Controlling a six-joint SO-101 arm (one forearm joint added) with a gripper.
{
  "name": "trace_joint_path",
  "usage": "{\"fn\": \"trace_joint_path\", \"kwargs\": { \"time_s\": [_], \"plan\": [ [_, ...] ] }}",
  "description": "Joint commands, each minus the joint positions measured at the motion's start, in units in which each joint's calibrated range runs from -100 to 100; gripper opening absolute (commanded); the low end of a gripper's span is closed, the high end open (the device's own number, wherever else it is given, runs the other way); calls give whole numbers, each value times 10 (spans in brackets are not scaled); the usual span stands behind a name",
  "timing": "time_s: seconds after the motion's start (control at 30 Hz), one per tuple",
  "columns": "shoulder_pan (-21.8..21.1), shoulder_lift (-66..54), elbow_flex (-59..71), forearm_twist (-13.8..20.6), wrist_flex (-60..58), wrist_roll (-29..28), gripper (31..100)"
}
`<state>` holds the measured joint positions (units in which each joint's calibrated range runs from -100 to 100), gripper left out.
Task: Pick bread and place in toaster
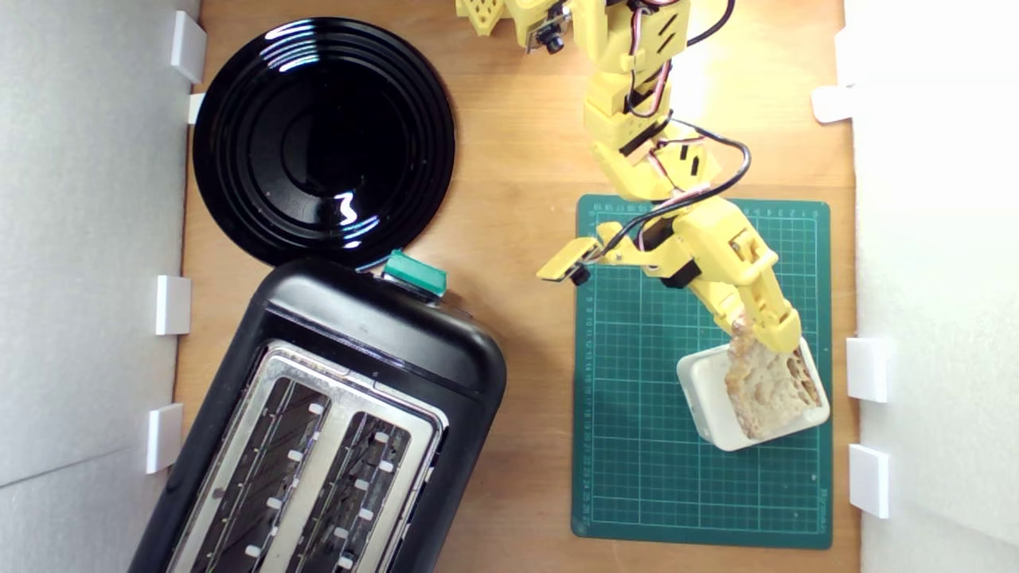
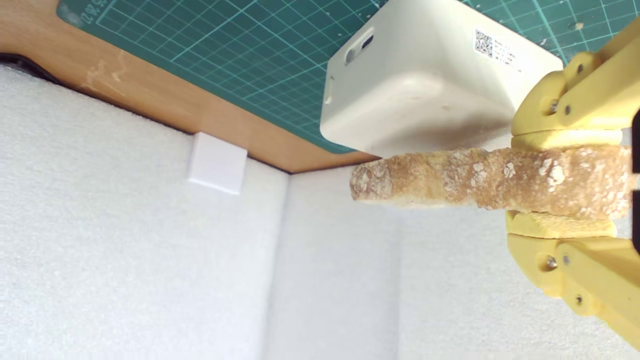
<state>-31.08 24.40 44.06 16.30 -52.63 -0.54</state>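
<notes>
Bread: the rustic slice [image 1: 771, 386] with pale holey crumb and brown floury crust sits at the lower right of the exterior view, over the rounded white block [image 1: 712, 398]; whether it is lifted clear of the block or rests on it cannot be told.
Tool: the yellow plastic tool [image 2: 562, 181] is pinching the slice across its thickness, one pad against each face, near one end of the slice.
Step in hand: judged to be the carry from block to toaster, with the insertion not yet begun.
Doing it well: keep the pinch firm, raise the slice well above the block and the green gridded cutting mat [image 1: 637, 446], and cross toward the lower left of the exterior view.
Alignment: the large black toaster with silvery slotted top [image 1: 334, 430] lies at a slant on the wooden worktop [image 1: 517, 159], so the slice should be turned edge-down and parallel to a long slot before lowering.
Risk: the crumb is holey and may crumble under a hard squeeze.
Cut off: the toaster's lower part runs out of frame.
Hard to make out: the wrist view shows the slice edge-on only, and the toaster not at all.
</notes>
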Motion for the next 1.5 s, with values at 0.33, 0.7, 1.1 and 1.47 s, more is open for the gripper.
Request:
{"fn": "trace_joint_path", "kwargs": {
  "time_s": [0.33,0.7,1.1,1.47],
  "plan": [
    [1,-281,-15,-5,149,3,551],
    [51,-552,-18,3,406,61,551],
    [67,-582,-297,-5,714,138,556],
    [68,-491,-683,-6,987,227,555]
  ]
}}
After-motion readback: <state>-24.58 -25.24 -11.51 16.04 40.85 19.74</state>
